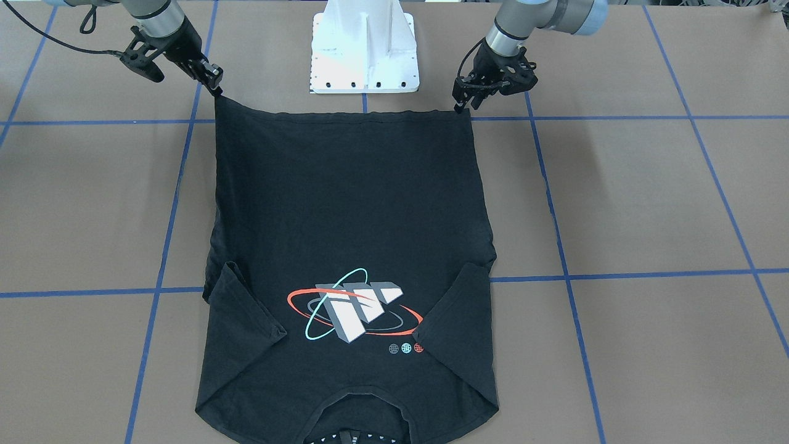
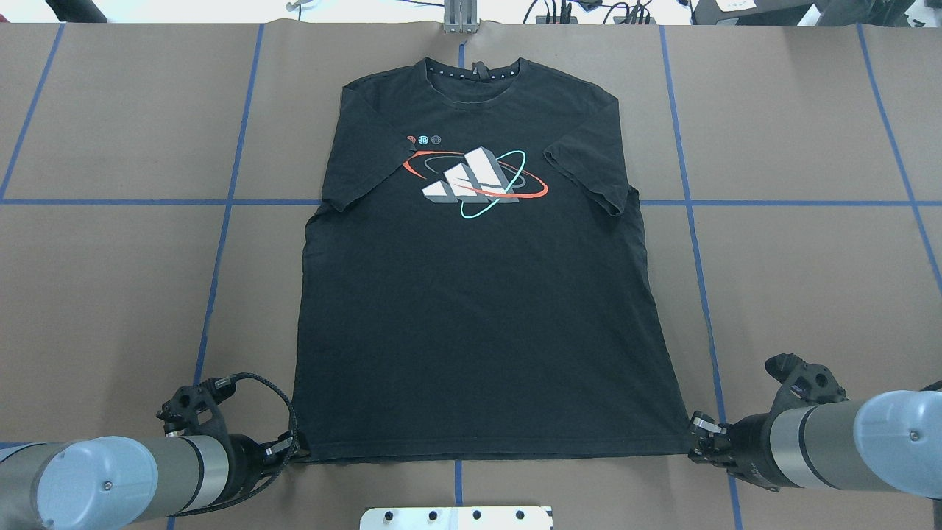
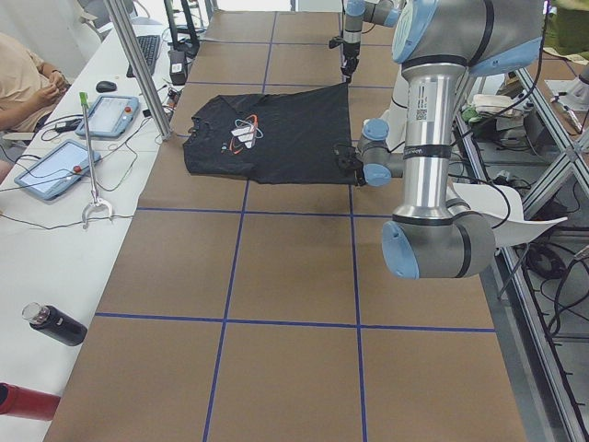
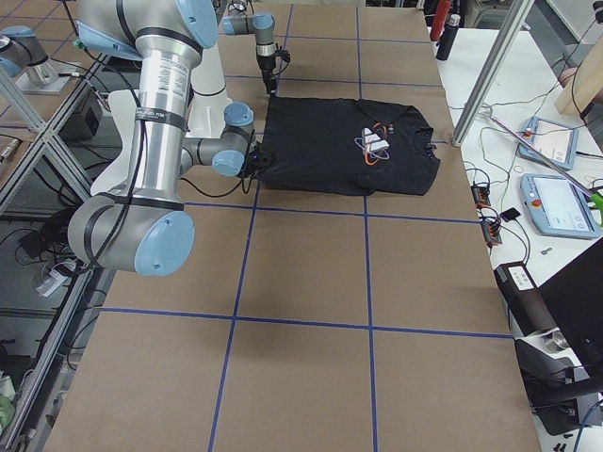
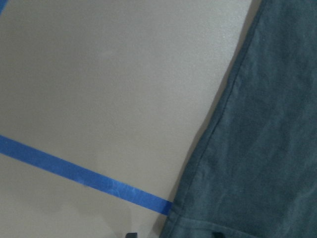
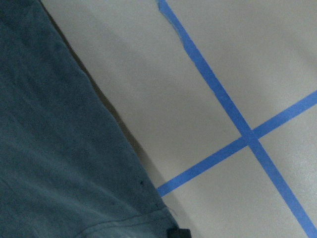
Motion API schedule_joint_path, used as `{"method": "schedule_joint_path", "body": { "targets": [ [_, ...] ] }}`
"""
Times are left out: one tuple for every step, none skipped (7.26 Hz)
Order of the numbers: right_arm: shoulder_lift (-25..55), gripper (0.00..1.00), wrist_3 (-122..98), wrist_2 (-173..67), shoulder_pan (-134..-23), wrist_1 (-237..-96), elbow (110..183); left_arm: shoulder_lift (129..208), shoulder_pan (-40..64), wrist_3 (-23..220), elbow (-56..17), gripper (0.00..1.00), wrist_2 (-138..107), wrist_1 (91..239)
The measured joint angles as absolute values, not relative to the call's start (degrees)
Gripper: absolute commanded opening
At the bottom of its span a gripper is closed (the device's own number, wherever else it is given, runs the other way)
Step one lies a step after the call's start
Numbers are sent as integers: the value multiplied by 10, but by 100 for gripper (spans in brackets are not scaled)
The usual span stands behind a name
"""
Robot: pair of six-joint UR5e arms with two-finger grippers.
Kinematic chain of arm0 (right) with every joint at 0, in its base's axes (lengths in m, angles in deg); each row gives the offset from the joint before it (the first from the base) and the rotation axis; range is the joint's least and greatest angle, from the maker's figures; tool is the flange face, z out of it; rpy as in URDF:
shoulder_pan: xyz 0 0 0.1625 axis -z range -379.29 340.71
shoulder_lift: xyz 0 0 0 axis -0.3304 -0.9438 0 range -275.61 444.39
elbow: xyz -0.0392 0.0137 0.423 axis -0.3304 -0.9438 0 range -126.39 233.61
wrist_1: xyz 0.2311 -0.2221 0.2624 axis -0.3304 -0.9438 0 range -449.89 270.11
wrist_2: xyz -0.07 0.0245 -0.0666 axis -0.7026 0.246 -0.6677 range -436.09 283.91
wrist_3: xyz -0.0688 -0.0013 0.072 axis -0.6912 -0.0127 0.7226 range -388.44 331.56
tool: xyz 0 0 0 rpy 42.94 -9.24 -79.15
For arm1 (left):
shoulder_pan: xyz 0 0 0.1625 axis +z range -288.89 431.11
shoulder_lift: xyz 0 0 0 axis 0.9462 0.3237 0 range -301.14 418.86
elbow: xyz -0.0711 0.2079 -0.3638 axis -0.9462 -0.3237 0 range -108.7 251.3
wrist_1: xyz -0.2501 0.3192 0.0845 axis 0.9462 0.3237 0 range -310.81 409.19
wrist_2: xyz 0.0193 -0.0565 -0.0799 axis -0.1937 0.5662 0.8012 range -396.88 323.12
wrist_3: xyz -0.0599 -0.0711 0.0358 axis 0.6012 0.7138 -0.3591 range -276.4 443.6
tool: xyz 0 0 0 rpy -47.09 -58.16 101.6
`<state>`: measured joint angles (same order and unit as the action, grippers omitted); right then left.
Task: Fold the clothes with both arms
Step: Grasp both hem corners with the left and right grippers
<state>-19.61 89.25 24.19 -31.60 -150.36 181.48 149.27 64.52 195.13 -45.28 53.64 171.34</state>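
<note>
Brown paper covers the table [image 1: 647,197], ruled into squares by blue tape [image 1: 647,273], with the white base mount [image 1: 363,49] at its robot-side edge.

In the front-facing view the black T-shirt [image 1: 351,203] lies flat and print up, directly out from the base mount, its sleeves turned in over the chest. The right gripper [image 1: 212,79] sits low at one hem corner beside the mount. Its jaws are nearly together and the corner peaks up between them, so it looks pinched. The left gripper [image 1: 461,102] is at the other hem corner, on the mount's opposite side; I cannot tell whether it has clamped the cloth.

The overhead view shows the hem taut and straight between the two grippers. The wrist views show only hem, paper and tape, with dark fingertip ends barely in frame.

If one grip catches a single layer or slips, I judge the lift would go uneven and skew the fold, and the sleeves could flop out.

The shirt's long axis runs straight away from the base mount, hem nearest, collar farthest.
</note>
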Motion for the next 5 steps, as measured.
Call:
{"method": "schedule_joint_path", "body": {
  "targets": [
    [-196, 0, 892, 242, -316, -1504, 1815, 1495, 645, 1951, -452, 41, 536, 1707],
    [-196, 0, 892, 242, -316, -1504, 1815, 1495, 645, 1951, -452, 21, 536, 1705],
    [-196, 0, 892, 242, -316, -1504, 1815, 1494, 645, 1951, -452, 0, 536, 1704],
    [-196, 0, 892, 242, -316, -1504, 1815, 1495, 645, 1951, -452, 0, 537, 1703],
    [-196, 0, 892, 242, -317, -1504, 1816, 1495, 644, 1951, -454, 0, 537, 1703]
  ]
}}
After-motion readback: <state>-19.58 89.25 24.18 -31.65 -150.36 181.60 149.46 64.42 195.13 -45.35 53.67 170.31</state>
